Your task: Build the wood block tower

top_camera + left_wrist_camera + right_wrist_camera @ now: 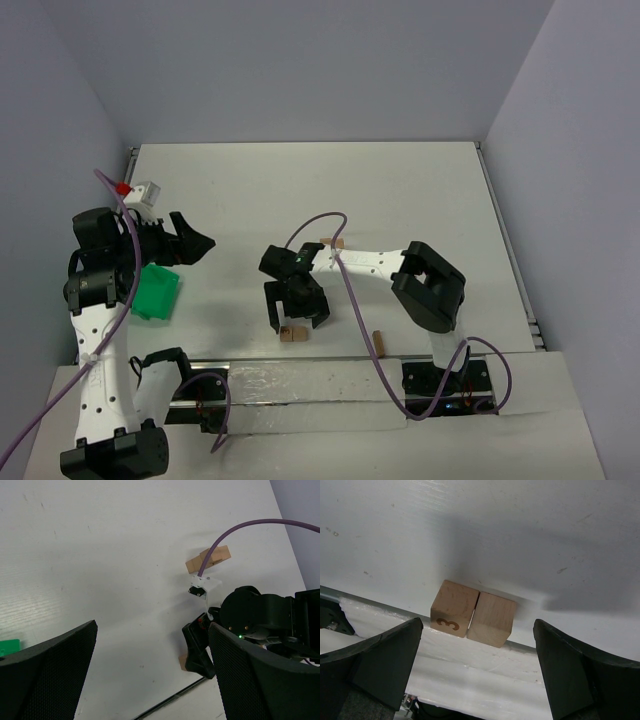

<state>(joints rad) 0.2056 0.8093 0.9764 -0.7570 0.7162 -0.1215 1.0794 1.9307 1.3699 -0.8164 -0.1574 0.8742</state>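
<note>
My right gripper [297, 322]: bent down over two wood blocks [490, 620], jaws apart. My left gripper [196, 242]: well left of them, jaws apart.

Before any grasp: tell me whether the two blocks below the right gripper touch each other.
Touching. The right wrist view shows the numbered block and the plain block side by side, faces meeting along one thin seam, no gap between.
</note>
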